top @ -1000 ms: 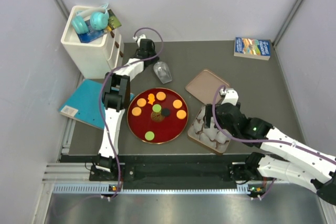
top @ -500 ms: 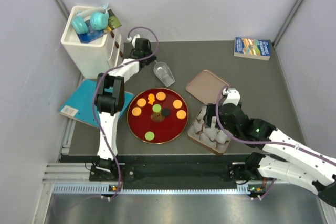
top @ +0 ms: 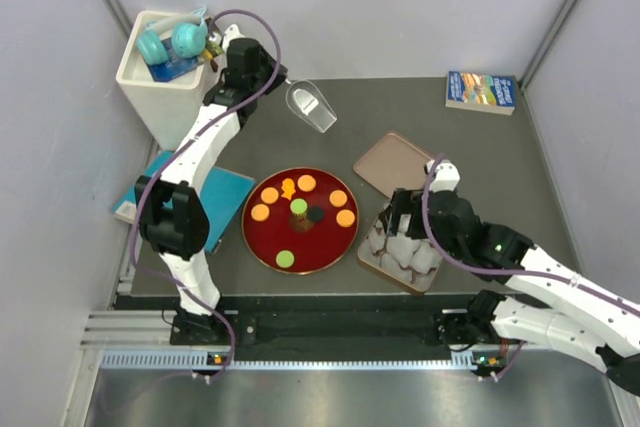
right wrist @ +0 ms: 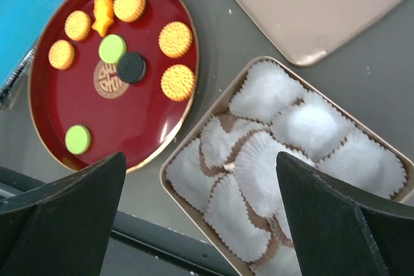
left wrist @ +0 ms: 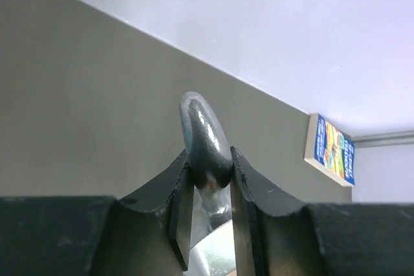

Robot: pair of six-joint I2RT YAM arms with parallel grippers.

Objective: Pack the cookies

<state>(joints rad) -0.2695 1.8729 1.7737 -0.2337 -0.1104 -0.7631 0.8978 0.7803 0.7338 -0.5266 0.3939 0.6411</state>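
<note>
Grey table (top: 400, 112); left arm (top: 205, 137) extended far back, left tool (left wrist: 208, 182) pinching scoop (top: 313, 107).

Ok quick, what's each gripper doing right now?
Left gripper: shut on the scoop, by its handle.
Right gripper: open, holding nothing.

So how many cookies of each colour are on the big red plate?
Orange round cookies: 5
Orange fish-shaped cookie: 1
Green cookies: 2
Black cookie: 1
Total: 9 on the red plate. The brown mark in its middle looks like plate pattern, so it is not counted.
</note>
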